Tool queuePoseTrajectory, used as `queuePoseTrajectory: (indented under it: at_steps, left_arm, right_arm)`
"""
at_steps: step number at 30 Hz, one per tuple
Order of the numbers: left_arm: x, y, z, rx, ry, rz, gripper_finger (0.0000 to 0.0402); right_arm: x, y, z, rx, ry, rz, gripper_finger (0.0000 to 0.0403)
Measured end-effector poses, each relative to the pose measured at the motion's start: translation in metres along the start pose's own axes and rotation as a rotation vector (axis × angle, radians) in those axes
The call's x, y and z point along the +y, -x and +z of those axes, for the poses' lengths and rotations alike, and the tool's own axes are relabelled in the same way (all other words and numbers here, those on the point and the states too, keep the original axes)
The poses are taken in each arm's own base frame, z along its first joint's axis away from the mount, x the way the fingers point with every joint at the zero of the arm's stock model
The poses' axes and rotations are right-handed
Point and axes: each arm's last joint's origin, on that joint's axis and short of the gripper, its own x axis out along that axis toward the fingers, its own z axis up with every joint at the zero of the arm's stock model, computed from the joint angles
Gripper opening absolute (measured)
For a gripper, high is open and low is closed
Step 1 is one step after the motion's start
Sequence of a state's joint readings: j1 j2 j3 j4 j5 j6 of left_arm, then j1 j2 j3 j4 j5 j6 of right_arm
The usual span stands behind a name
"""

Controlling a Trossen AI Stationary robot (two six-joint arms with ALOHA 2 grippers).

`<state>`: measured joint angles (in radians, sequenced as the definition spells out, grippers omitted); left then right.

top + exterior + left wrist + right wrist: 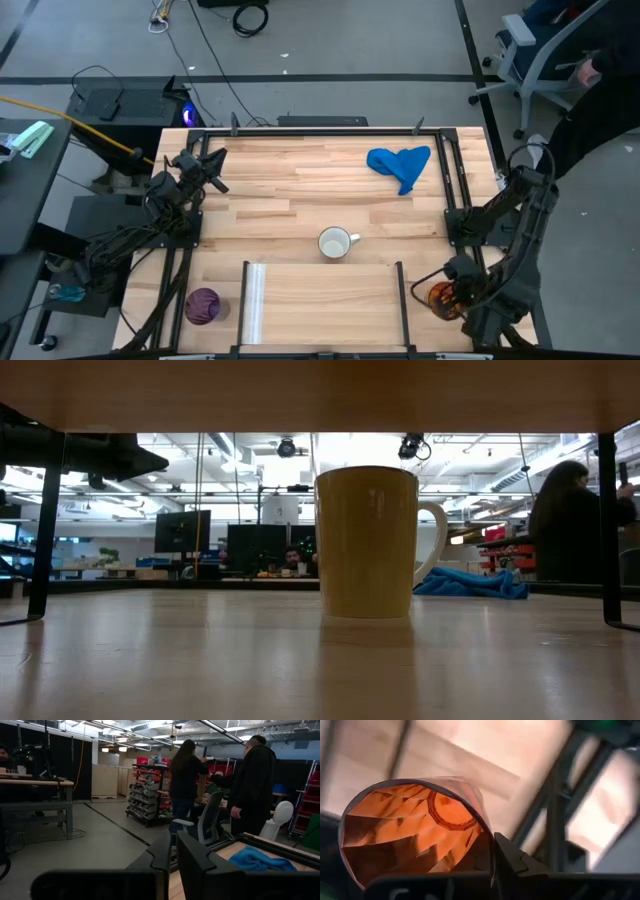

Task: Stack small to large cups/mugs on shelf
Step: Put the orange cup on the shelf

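Gripping orange cup rim, right claw, left claw nearly closed, empty, no legible writing.

The wooden table carries a white mug, purple cup and blue cloth.

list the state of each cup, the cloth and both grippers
orange cup: gripped by the rim, off the shelf's right side
white mug: upright, empty
purple cup: left of shelf, untouched
blue cloth: crumpled
right gripper: shut on orange cup
left gripper: holding nothing
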<state>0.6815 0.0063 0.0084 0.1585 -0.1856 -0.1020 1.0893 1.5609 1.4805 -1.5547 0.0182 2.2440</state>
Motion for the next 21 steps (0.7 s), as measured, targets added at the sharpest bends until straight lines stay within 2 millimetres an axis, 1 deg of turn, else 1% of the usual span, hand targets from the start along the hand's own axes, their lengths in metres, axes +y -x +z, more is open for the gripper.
queuePoseTrajectory:
  at_steps: [2, 4, 7, 14, 21]
  left_arm:
    - [0.0, 0.0, 0.0, 0.001, 0.0, 0.0, 0.0036]
    - [0.0, 0.0, 0.0, 0.001, 0.0, 0.0, 0.0039]
    - [0.0, 0.0, -0.001, 0.008, -0.001, 0.0, 0.004]
    - [0.0, 0.0, -0.001, 0.016, -0.003, 0.001, 0.0031]
    - [0.0, 0.0, -0.003, 0.034, -0.006, 0.003, 0.0029]
  right_arm:
    - [-0.006, 0.007, 0.006, -0.033, -0.013, 0.034, 0.0006]
    - [-0.009, 0.011, 0.01, -0.027, -0.015, 0.067, 0.0006]
    - [-0.013, 0.012, 0.016, -0.031, -0.016, 0.066, 0.0006]
    - [-0.024, 0.022, 0.02, 0.006, 0.017, 0.115, 0.0006]
    - [-0.044, 0.035, 0.023, 0.029, 0.048, 0.186, 0.0006]
